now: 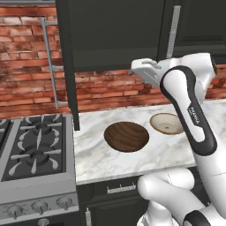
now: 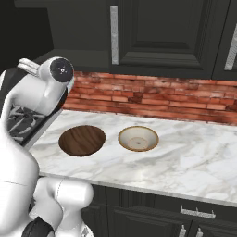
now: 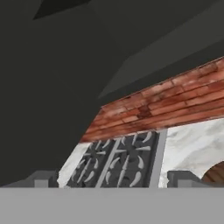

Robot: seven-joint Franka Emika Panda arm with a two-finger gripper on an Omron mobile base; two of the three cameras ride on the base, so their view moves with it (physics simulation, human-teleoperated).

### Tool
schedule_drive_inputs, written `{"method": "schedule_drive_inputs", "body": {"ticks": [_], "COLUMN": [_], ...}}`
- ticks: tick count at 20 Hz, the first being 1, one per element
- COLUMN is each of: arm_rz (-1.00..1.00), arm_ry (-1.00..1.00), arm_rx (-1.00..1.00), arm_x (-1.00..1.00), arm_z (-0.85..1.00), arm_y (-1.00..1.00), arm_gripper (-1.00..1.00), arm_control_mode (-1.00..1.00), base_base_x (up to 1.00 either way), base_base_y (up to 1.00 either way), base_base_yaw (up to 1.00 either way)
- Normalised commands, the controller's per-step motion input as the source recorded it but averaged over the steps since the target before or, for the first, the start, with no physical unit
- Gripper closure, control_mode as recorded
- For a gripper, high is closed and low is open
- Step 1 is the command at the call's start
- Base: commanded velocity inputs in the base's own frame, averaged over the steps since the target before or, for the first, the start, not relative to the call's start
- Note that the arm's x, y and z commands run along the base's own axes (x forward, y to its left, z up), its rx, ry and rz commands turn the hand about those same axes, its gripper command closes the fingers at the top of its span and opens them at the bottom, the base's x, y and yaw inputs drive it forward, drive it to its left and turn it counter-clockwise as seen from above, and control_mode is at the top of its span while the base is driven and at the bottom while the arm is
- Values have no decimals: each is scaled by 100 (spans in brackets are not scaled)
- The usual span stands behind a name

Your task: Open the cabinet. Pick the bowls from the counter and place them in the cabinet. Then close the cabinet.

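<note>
Cabinet (image 1: 110,31) door swung open beside stovetop (image 1: 35,145); bowls (image 1: 126,136) on counter (image 1: 114,167); tool (image 3: 111,179) spread

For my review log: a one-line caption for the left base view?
Cabinet door swung open beside the stove; brown bowl and cream bowl on the counter.

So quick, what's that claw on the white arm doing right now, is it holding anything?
Two-finger gripper: open, jaws spread wide, holding nothing.
</note>
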Motion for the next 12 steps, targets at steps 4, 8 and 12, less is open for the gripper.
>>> {"method": "schedule_drive_inputs", "body": {"ticks": [4, 8, 12], "arm_rz": [-28, -30, -23], "arm_ry": [-8, -2, 0], "arm_rx": [-6, -1, -2], "arm_x": [-9, -16, -5], "arm_z": [9, 4, 2], "arm_y": [-78, -84, -73], "arm_gripper": [-100, -100, -100], "arm_control_mode": [-100, -100, -100], "base_base_x": [0, 0, 0], "base_base_y": [0, 0, 0], "base_base_yaw": [0, 0, 0]}}
